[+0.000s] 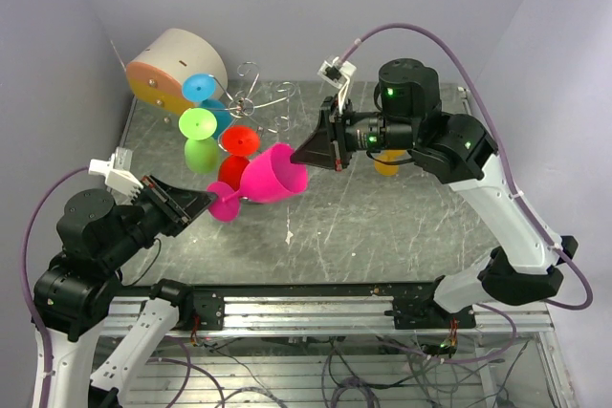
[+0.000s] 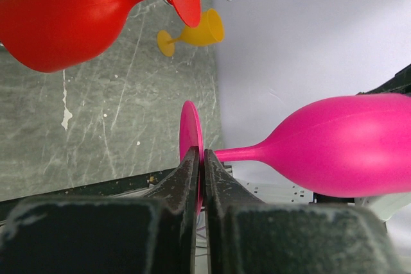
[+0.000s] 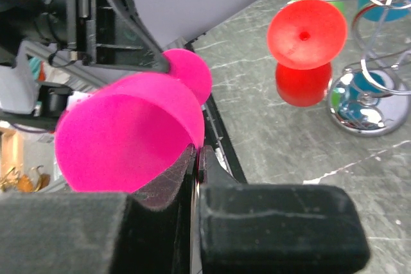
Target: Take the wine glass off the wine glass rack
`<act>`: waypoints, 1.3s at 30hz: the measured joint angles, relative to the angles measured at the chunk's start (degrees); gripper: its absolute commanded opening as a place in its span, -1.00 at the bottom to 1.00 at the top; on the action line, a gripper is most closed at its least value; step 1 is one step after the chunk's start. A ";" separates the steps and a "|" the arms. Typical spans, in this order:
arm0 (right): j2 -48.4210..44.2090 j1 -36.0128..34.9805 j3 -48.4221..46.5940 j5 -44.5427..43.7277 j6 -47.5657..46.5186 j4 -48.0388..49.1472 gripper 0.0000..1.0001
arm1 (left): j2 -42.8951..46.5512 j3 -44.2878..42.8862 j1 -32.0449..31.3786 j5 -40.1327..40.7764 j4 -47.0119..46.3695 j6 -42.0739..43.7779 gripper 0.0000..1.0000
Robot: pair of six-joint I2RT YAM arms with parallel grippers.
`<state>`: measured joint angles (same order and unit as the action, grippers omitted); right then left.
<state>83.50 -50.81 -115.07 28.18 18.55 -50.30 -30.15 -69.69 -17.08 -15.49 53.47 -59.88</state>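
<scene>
A pink wine glass lies on its side in the air, off the rack and held at both ends. My left gripper is shut on its round foot. My right gripper is shut on the rim of its bowl. The silver wire rack stands behind it at the back left, and its shiny round base shows in the right wrist view. A red glass, a green glass and a blue glass hang on the rack.
A beige-and-orange cylinder lies at the back left by the wall. A small orange glass stands on the table behind my right arm. The table's front rail runs between the arm bases. Walls close in at the left, back and right.
</scene>
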 measured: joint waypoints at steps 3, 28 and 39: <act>0.00 -0.04 -0.22 -3.10 0.13 -0.28 -1.00 | -0.02 0.00 0.00 -0.15 -0.04 0.02 -0.06; 10.47 24.92 -17.46 -53.79 -13.55 1.97 -1.00 | 0.81 -3.28 -0.02 4.90 7.43 4.13 -0.07; 16.31 61.77 4.20 -39.01 -7.28 -2.27 -1.00 | 4.74 -5.79 -0.02 9.73 13.68 7.04 -0.07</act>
<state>99.81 10.96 -110.87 -10.83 11.27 -52.58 -25.41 -75.48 -17.10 -5.76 67.16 -52.84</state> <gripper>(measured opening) 0.007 0.467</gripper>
